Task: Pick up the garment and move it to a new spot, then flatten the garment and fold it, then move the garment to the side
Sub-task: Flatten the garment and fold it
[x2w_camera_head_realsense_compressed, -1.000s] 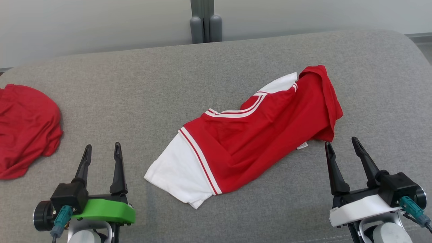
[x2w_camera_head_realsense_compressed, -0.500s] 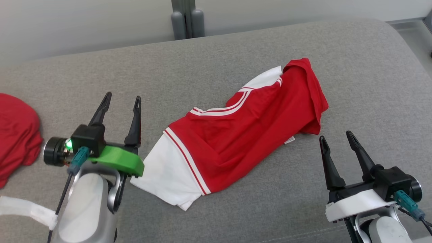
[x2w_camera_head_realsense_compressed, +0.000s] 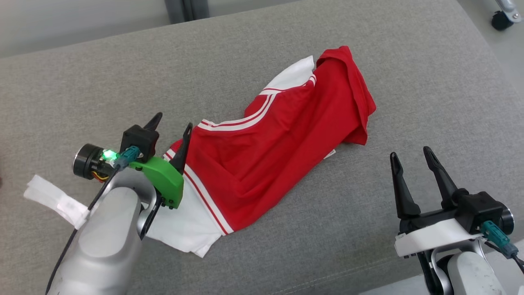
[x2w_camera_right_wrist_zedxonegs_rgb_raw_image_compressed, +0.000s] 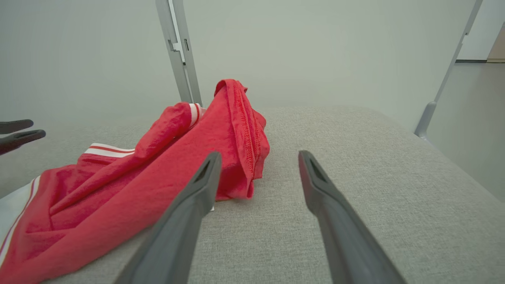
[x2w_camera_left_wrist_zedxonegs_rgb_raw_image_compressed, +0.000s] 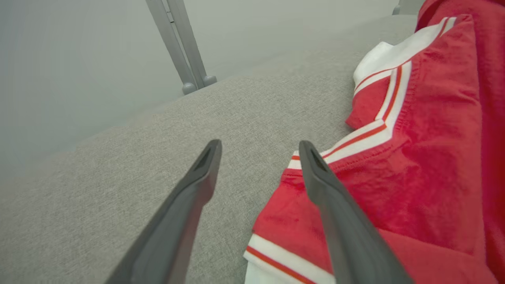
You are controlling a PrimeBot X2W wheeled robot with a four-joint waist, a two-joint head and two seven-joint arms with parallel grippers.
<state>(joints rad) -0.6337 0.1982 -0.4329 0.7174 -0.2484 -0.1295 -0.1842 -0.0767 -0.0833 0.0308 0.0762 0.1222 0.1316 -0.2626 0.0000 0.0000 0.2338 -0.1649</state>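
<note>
The garment (x2w_camera_head_realsense_compressed: 278, 147) is a red shirt with white sleeves and red-white stripes, lying crumpled across the grey cushion (x2w_camera_head_realsense_compressed: 245, 53). My left gripper (x2w_camera_head_realsense_compressed: 172, 127) stands open at the shirt's near-left end, its right finger over the striped edge (x2w_camera_left_wrist_zedxonegs_rgb_raw_image_compressed: 355, 140) and its left finger over bare cushion. The white sleeve (x2w_camera_head_realsense_compressed: 184, 229) lies partly under my left forearm. My right gripper (x2w_camera_head_realsense_compressed: 409, 159) is open over bare cushion, right of the shirt and nearer me than its far red end (x2w_camera_right_wrist_zedxonegs_rgb_raw_image_compressed: 236, 130), with nothing between the fingers.
A grey metal post (x2w_camera_left_wrist_zedxonegs_rgb_raw_image_compressed: 177, 43) rises behind the cushion against a pale wall. The cushion's right edge drops to the floor, where a caster wheel (x2w_camera_head_realsense_compressed: 501, 18) stands. A white strip (x2w_camera_head_realsense_compressed: 57, 200) hangs from my left arm.
The head camera has swung right and down, so the other red cloth left the picture. My left gripper has advanced from the near-left cushion to the shirt's striped edge. The right gripper has shifted only a little.
</note>
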